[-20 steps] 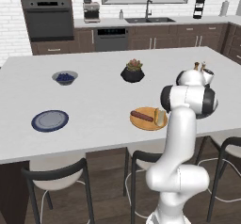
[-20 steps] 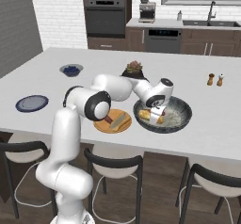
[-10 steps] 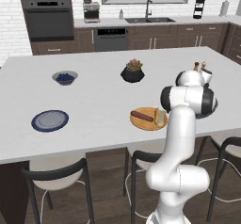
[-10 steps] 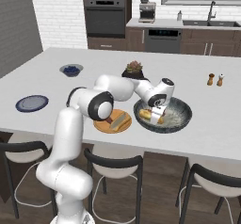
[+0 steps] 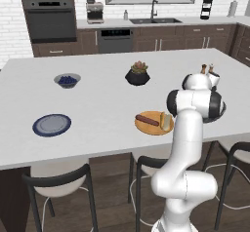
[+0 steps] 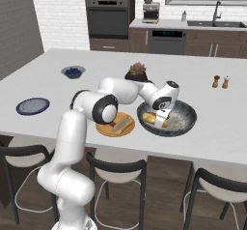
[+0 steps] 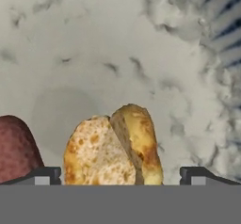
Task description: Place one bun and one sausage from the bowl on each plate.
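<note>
The gripper (image 7: 120, 176), jaws spread wide and holding nothing, is straddling the bun (image 7: 113, 150) in the bowl (image 7: 117, 53); the next move likely calls for closing.

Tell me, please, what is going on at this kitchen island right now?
The robot is serving buns and sausages from the dark grey bowl onto two plates. The orange plate already holds a sausage and a bun; the blue plate has nothing on it yet. The gripper is down in the bowl, jaws wide open on either side of another bun, with a second sausage lying beside it.
</note>
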Motion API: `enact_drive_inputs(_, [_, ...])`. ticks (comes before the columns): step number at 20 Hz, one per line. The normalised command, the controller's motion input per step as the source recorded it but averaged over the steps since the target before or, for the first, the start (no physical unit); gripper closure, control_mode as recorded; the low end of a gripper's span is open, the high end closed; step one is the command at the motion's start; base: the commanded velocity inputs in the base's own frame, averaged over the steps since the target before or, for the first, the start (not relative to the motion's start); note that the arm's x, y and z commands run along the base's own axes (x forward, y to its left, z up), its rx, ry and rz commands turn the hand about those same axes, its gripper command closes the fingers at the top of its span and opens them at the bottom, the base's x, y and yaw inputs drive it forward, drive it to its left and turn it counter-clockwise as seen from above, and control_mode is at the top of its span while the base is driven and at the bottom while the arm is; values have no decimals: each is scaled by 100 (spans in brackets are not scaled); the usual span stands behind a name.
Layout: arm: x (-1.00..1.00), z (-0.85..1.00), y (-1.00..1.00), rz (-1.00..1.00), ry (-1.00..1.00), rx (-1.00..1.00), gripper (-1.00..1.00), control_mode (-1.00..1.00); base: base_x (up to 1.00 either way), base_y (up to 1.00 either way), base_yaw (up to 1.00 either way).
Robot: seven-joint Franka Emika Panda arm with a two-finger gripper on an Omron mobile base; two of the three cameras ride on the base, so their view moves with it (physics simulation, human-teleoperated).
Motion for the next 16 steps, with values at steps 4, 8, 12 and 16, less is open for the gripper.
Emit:
enact_drive_inputs(4, [0, 0, 0, 0, 0, 0, -100, -100, 0, 0, 0])
enact_drive_inputs(8, [0, 0, 0, 0, 0, 0, 100, -100, 0, 0, 0])
enact_drive_inputs(12, [0, 0, 0, 0, 0, 0, 100, -100, 0, 0, 0])
enact_drive_inputs(16, [0, 0, 0, 0, 0, 0, 100, -100, 0, 0, 0])
